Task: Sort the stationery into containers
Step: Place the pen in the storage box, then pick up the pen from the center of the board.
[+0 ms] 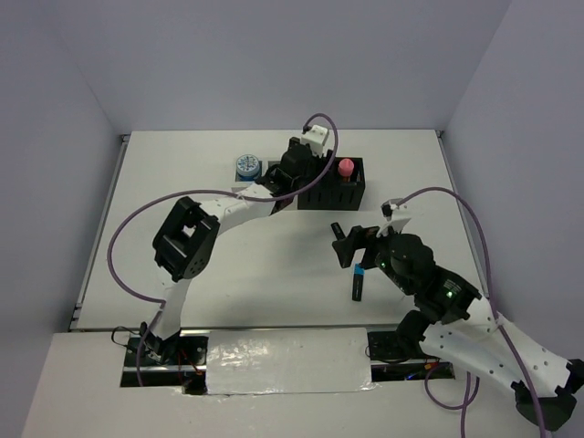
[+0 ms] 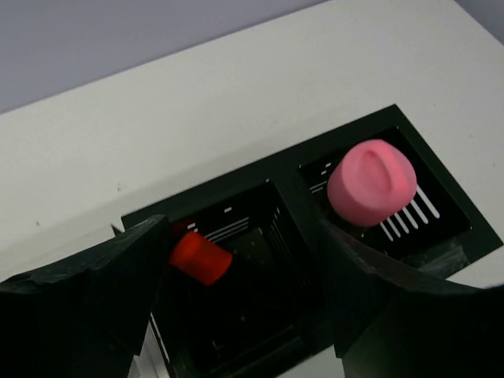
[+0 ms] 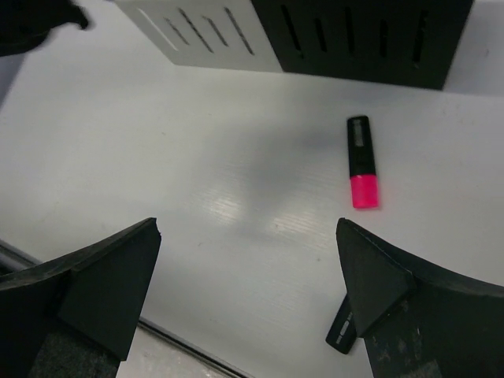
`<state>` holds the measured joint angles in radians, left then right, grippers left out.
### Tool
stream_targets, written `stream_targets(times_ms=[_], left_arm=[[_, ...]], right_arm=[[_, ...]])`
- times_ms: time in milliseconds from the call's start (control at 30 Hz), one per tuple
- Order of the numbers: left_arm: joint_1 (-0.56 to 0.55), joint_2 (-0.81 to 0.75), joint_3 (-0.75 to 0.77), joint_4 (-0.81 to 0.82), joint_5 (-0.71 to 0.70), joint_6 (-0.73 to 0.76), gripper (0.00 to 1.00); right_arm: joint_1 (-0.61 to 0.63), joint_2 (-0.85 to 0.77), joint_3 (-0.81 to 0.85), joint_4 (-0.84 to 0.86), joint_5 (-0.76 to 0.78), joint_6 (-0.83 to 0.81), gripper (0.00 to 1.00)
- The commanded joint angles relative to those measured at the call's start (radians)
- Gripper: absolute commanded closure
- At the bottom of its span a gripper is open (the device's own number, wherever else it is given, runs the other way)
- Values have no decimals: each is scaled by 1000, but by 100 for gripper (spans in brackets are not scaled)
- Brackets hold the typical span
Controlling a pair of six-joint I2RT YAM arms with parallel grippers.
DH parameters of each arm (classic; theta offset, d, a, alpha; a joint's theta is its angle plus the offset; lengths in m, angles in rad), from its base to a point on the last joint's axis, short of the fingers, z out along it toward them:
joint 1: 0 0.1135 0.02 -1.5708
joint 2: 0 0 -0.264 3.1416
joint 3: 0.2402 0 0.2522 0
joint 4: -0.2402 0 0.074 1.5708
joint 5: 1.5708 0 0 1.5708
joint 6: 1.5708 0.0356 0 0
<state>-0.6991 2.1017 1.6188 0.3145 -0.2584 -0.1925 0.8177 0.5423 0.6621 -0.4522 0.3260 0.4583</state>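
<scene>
Left hand (image 2: pixel 240 236) gapes above the orange-capped highlighter (image 2: pixel 201 258), its body lost in shadow; right hand (image 3: pixel 248 228) spread.

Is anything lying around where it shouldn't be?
Yes. Two highlighters lie flat on the table instead of in a container: a pink-capped highlighter just in front of the black organiser, and a blue-capped highlighter nearer the table's front edge. Nothing looks spilled or broken.
</scene>
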Motion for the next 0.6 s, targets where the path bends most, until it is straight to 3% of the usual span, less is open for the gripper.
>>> stream_targets(times_ms=[0, 67, 133, 167, 267, 433, 567], left_arm=[[0, -158, -23, 60, -22, -47, 12], [-5, -224, -31, 12, -57, -94, 8], [-17, -365, 2, -194, -114, -143, 1], [-17, -393, 27, -195, -114, -163, 1], [-25, -492, 140, -591, -139, -255, 1], [-27, -746, -20, -707, -50, -306, 1], [-28, -859, -158, -762, 27, -337, 1]], right_arm=[[-55, 117, 22, -66, 33, 62, 0], [-81, 171, 19, -109, 36, 107, 0], [-110, 261, -1, -149, 50, 152, 0], [-114, 277, -1, -149, 50, 166, 0], [-117, 333, -36, -155, 41, 232, 0], [-118, 404, -58, -177, 38, 281, 0], [-133, 449, -116, -142, -10, 301, 2]])
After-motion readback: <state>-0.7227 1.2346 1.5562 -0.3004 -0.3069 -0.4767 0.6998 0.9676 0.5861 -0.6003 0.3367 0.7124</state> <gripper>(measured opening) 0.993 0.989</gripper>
